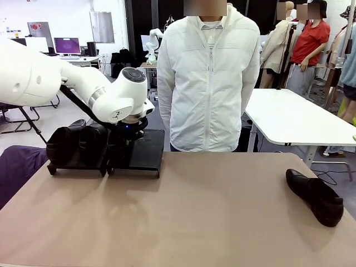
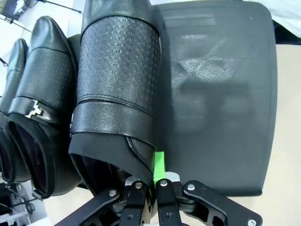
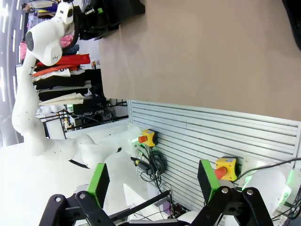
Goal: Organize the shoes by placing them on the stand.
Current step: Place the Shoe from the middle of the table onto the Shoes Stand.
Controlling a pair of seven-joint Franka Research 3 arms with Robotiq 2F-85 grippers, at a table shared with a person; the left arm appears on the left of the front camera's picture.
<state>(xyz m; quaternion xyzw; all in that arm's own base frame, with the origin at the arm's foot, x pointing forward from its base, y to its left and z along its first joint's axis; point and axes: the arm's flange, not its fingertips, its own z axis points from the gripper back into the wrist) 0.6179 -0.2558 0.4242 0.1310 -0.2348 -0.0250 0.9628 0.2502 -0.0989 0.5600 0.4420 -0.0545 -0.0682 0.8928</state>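
Up close, the left wrist view shows the left tool (image 2: 151,178) pinched shut on the collar of a textured black shoe (image 2: 117,80) over the stand (image 2: 221,108). Two more shoes (image 2: 42,89) sit beside it, one with a metal buckle (image 2: 35,110). From the front, a fourth shoe (image 1: 314,196) lies on the bench (image 1: 194,211) well right of the stand, with a person (image 1: 208,83) standing just beyond the stand. The right tool (image 3: 153,181) gapes open, facing yellow stop buttons (image 3: 227,165).
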